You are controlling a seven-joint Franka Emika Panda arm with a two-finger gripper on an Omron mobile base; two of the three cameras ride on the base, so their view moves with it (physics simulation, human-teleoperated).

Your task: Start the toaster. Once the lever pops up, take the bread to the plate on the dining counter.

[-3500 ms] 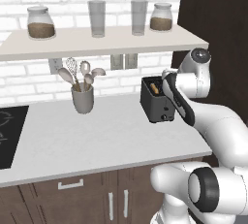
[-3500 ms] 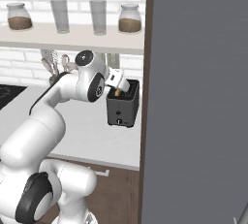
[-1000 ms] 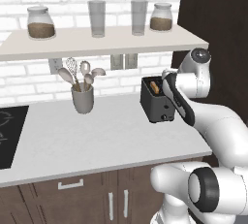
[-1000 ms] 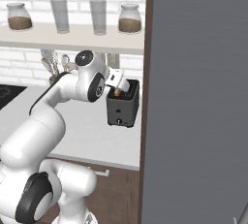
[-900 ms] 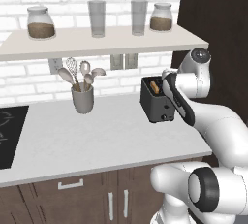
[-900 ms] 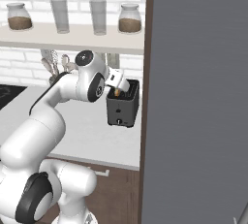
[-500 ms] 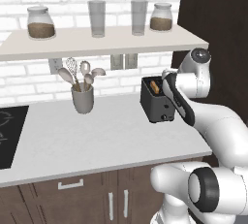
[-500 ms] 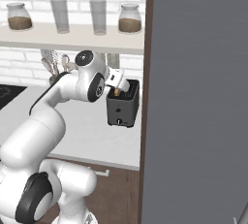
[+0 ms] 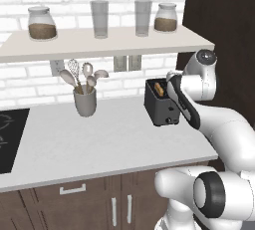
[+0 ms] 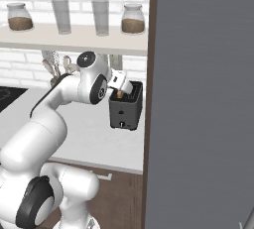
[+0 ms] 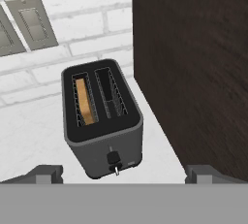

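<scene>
Basically the tool [image 11: 121, 172], fingers apart, hangs above the toaster [image 11: 101, 121], whose lever faces it low on the front; bread [image 11: 85, 102] sits in the left slot.

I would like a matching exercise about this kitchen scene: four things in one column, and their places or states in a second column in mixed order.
Things:
1. bread
2. toaster
3. utensil cup
4. two empty glasses

Places:
A. on the wall shelf, between two jars
B. on the grey worktop, beside the dark tall cabinet
C. inside one toaster slot
D. on the worktop, holding spoons and a whisk

Pairs: 1-C, 2-B, 3-D, 4-A
</scene>
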